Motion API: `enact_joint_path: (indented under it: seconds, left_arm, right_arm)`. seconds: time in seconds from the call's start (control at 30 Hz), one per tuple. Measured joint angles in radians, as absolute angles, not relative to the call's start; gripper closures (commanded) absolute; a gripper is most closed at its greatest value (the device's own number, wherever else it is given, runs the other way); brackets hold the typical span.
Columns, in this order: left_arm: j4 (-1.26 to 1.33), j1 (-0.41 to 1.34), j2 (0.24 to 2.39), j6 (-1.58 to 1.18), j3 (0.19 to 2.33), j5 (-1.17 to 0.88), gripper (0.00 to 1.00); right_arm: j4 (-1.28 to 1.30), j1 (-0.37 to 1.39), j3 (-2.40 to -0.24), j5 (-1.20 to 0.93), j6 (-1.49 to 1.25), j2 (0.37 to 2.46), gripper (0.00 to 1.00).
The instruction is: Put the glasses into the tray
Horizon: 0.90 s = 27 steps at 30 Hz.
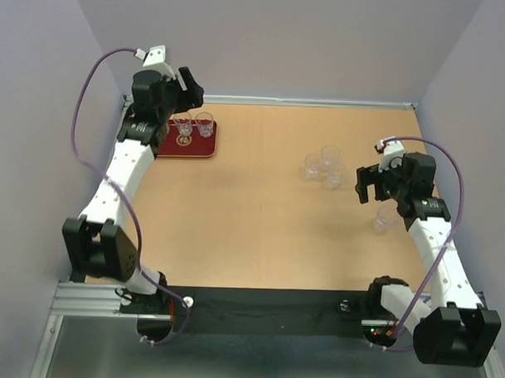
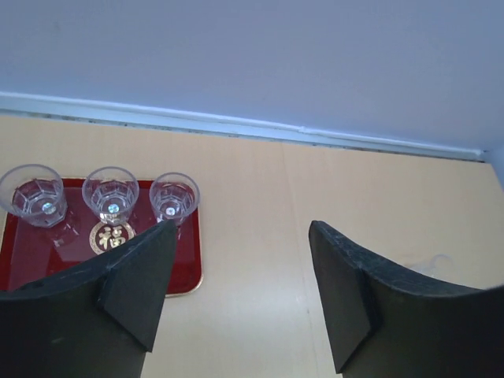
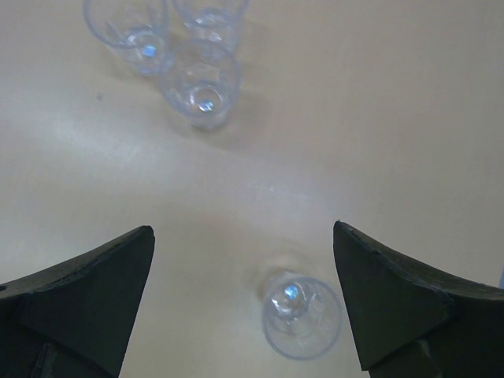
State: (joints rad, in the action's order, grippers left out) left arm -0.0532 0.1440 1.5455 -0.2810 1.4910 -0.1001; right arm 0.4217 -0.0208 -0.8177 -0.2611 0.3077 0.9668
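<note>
Pale lilac walls box in a light wood table, arms bolted at the near edge. Far-left corner: dark red tray, long side running L-R along the back wall, gold emblem in the middle. Three glasses stand in it, upright, mouths up, in a row along the tray's far side w/ small gaps between them. From overhead only two show; the left arm covers the rest. Four more sit on the bare table over on the right: a tight trio mid-right and a lone glass nearer the front, all upright. Left claw hangs up by the tray, fingers spread wide, nothing btw them, touching nothing. Right claw is spread wide too. The lone glass shows between its fingers, closer to one of them. It's not touching, the claw is well above it. It's not gripped.
</note>
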Motion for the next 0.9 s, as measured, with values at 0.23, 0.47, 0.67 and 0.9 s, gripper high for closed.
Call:
enact_joint_path:
  seconds: [0.23, 0.47, 0.67, 0.9]
  left_arm:
    - [0.081, 0.144, 1.133, -0.286, 1.09, -0.112, 0.15]
    - [0.099, 0.144, 0.908, -0.233, 0.801, -0.105, 0.16]
    - [0.069, 0.149, 0.877, -0.212, 0.744, -0.113, 0.16]
    - [0.076, 0.15, 0.854, -0.209, 0.744, -0.138, 0.16]
  right_arm:
    - [0.588, -0.301, -0.902, -0.238, 0.412, 1.123, 0.0]
    - [0.735, -0.406, -0.903, -0.265, 0.536, 1.224, 0.01]
    - [0.804, -0.455, -0.908, -0.303, 0.611, 1.335, 0.12]
    - [0.82, -0.477, -0.927, -0.344, 0.649, 1.404, 0.33]
